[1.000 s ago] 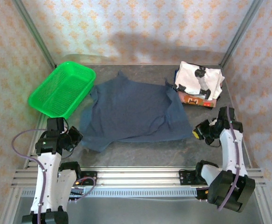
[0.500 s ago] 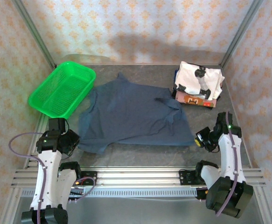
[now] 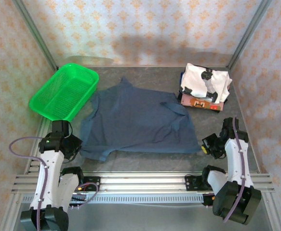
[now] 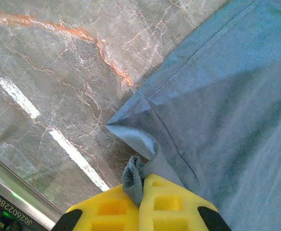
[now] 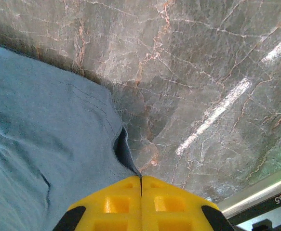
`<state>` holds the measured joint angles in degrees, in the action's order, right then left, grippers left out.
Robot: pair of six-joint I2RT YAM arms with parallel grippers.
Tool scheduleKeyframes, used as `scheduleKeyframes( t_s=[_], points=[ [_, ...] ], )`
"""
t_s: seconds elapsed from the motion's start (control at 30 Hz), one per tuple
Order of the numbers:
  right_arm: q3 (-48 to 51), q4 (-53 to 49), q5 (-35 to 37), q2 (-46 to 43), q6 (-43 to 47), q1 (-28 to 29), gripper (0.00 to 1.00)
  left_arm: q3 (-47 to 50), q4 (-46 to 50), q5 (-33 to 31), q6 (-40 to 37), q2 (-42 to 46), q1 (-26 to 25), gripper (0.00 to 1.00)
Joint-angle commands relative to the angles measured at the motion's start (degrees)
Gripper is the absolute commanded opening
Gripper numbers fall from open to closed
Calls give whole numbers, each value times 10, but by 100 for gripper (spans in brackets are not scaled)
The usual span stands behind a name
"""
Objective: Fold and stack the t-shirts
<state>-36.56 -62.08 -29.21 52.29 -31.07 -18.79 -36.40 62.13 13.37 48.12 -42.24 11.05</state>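
Matt cloth t-shirt (image 3: pixel 135 120) lies on glossy stone-look table (image 3: pixel 145 162).

Green mesh basket (image 3: pixel 63 92) sitting far left, angled, long side running toward back corner, nothing visible inside. Grey marble table (image 3: pixel 145 160) underneath, and up close, orange veins curling across stone (image 4: pixel 58 72), bright streaks of light glaring off it. Same stone on right-wrist view (image 5: pixel 203 72), rust-coloured cracks, one long glare stripe. Aluminium rail (image 3: pixel 140 185) along near edge, slotted, silver. Patterned wallpaper wall (image 3: pixel 140 29) behind, cream with orange motifs, same on both sides. Metal corner posts left (image 3: pixel 34 33) and right (image 3: pixel 248 31) slanting up.
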Motion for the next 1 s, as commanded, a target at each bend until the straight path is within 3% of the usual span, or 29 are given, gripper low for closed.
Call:
scheduleKeyframes(
  t_s=[0.0,0.2,0.33,0.5,0.67,0.8,0.97],
  points=[
    [10,19,34,2,-15,3,0,11,-7,-39,20,-3,-20,0],
    [37,37,25,-6,-30,8,0,12,-10,-65,39,3,-26,0],
    [-4,51,-18,-20,-37,8,0,-9,-55,-29,51,32,-26,0],
    [-164,71,-90,-21,-55,26,0,-209,-56,-82,7,42,-25,0],
    [-319,34,-101,8,-59,46,0,-441,-41,-92,-52,-42,-24,0],
    [-404,32,-111,21,-72,49,0,-525,-65,-79,-62,-71,-24,0],
    [-447,40,-120,57,-81,66,0,-529,-91,-61,-56,-87,-25,0]
  ],
)
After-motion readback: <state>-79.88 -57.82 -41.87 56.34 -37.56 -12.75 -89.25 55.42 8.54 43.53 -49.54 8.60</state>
